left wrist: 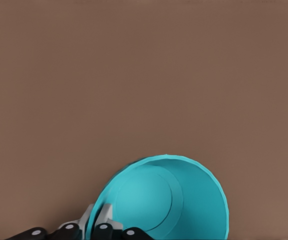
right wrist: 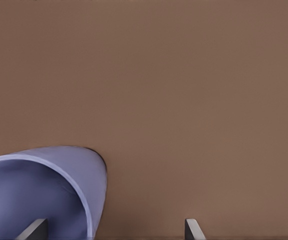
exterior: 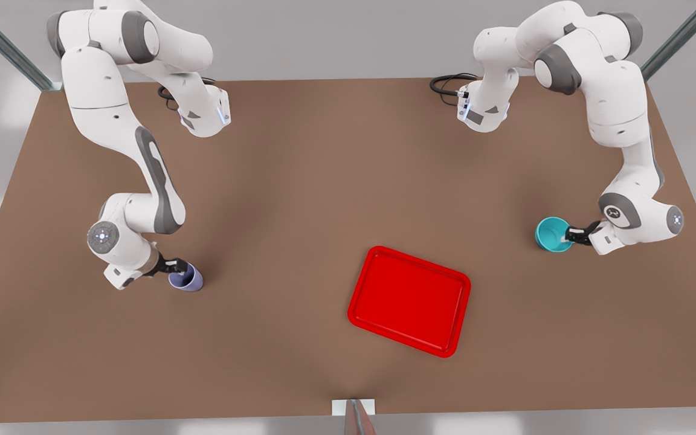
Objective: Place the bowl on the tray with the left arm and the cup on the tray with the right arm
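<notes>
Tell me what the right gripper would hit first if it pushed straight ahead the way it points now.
Probably just the table. The right gripper has its fingers open, with the cup's wall between them, and only bare brown surface lies ahead; depth is hard to judge.

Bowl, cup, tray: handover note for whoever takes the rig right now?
Left gripper: at the front view's right, fingers closed on the rim of the bowl, one inside and one outside the wall, as the left wrist view shows.
Right gripper: at the front view's left, fingers open and straddling the wall of the cup, not yet closed.
Tray: on the table between the two arms, nothing on it.
Done: both arms are at their objects; the bowl is gripped.
Left: close on the cup, carry both to the tray, set them down and release.
</notes>
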